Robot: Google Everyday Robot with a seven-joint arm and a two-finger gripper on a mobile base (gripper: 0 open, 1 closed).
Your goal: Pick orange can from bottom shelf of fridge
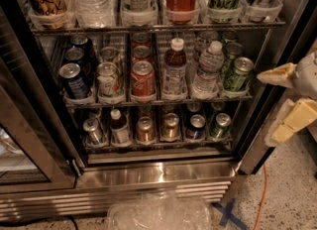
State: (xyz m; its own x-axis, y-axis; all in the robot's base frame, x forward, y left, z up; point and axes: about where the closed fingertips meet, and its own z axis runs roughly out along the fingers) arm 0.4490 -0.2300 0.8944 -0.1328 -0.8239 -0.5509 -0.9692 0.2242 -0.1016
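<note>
The fridge (158, 172) stands open in front of me, with a steel frame and a dark interior. On the bottom shelf (158, 145) two orange cans stand side by side in the middle lanes, one (145, 130) left of the other (171, 126). A silver can (93, 131) and a small bottle (118, 127) stand left of them. A dark can (196, 126) and a green can (219, 125) stand to their right. My gripper (280, 100) is at the right edge, outside the fridge at middle-shelf height. Its cream fingers (278, 75) are open and empty, pointing left.
The middle rack holds blue cans (74, 80), a red Coca-Cola can (142, 78), bottles (174, 70) and a green can (238, 74). The glass door (29, 140) stands closed at the left. A clear plastic bag (158, 211), an orange cable (260, 194) and a blue tape cross (229, 213) lie on the floor.
</note>
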